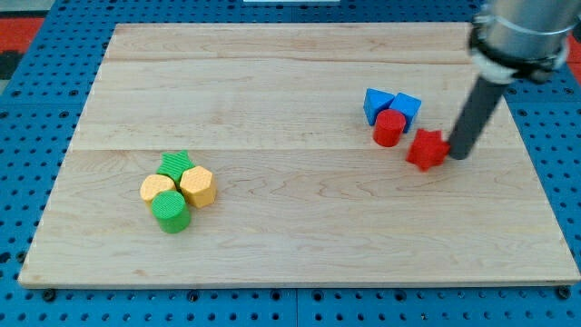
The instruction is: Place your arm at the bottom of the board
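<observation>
My tip (458, 155) sits at the view's right, touching or almost touching the right side of a red block (427, 149). The dark rod rises from it toward the view's top right. Just left of that lie a red cylinder (389, 128) and two blue blocks, one (376, 103) at the left and one (406, 105) at the right. At the view's left is a tight cluster: a green block (174, 164), a yellow heart-shaped block, a yellow hexagonal block (197, 185) and a green cylinder (171, 212).
The wooden board (290, 245) lies on a blue perforated surface (18, 100). The board's bottom edge runs near the view's bottom.
</observation>
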